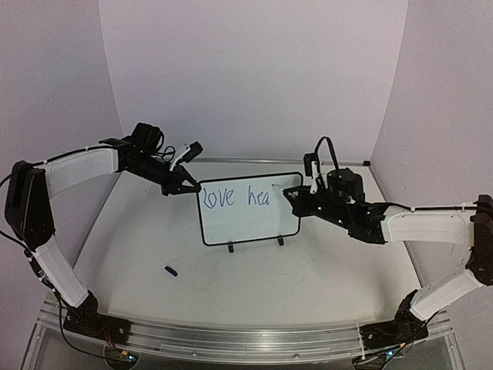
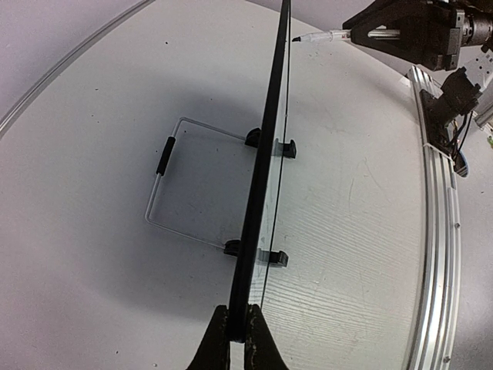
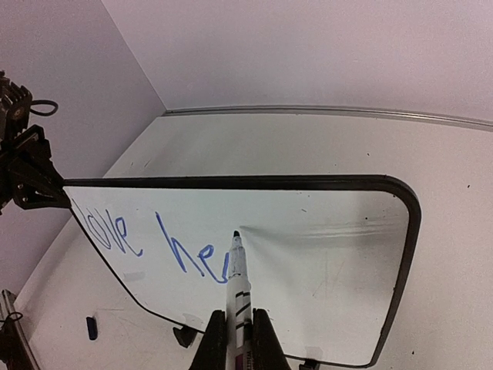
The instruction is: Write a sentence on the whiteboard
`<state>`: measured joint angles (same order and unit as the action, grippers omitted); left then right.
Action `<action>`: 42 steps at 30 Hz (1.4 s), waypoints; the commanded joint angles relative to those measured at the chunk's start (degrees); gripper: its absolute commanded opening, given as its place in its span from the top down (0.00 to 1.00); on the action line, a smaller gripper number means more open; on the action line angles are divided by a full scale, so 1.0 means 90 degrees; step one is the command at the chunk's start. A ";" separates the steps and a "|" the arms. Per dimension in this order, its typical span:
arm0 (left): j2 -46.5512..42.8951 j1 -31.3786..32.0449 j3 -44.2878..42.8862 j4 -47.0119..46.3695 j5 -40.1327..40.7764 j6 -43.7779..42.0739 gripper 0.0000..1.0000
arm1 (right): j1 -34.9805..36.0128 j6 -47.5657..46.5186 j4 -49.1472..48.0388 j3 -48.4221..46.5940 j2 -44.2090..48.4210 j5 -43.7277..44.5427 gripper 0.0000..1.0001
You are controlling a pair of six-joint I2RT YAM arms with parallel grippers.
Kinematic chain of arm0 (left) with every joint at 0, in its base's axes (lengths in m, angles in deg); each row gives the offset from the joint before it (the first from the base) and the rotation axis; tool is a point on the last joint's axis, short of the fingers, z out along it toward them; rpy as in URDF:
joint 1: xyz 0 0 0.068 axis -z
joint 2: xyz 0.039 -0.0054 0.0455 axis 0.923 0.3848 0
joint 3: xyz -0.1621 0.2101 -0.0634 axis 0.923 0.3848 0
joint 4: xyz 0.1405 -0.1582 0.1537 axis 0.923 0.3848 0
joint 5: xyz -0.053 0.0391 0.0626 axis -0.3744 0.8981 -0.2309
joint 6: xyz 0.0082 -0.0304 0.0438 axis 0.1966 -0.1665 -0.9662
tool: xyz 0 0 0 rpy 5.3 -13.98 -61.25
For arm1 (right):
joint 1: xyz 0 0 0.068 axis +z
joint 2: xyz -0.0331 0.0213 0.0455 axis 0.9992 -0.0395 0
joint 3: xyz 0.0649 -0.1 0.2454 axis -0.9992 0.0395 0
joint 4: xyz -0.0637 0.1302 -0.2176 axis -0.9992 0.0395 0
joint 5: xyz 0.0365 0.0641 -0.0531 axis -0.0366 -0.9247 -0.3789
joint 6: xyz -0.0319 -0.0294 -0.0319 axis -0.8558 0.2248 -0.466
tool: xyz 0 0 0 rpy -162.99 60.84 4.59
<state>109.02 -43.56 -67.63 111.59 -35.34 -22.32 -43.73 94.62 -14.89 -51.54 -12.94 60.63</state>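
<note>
Only "love hea" [image 1: 239, 199] shows on the whiteboard [image 1: 248, 225]; right gripper [image 3: 234, 343] pinches marker [image 3: 237, 281], left gripper [image 1: 189, 187] its frame.

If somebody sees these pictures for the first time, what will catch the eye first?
The upright whiteboard in the middle of the table, with blue writing "love hea" along its top. The left gripper clamps its left edge, and the right gripper holds a marker with the tip by the last letter. A small dark piece lies in front.
</note>
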 commanded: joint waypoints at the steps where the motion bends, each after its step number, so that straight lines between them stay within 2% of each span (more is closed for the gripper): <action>1: -0.0168 -0.0048 -0.0032 -0.0128 0.0311 -0.0260 1.00 | -0.0026 -0.0137 -0.0082 -0.0269 -0.0112 0.0182 1.00; 25: -0.0182 -0.0047 -0.0032 -0.0128 0.0321 -0.0255 1.00 | -0.0023 0.0450 -0.0150 0.0441 -0.0531 0.0019 1.00; 42: -0.0194 -0.0047 -0.0032 -0.0115 0.0321 -0.0255 1.00 | -0.0024 0.0346 -0.0258 0.0523 0.0322 0.0180 1.00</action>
<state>109.02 -43.56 -67.63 111.59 -35.34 -22.32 -43.71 97.99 -14.93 -47.30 -14.15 60.38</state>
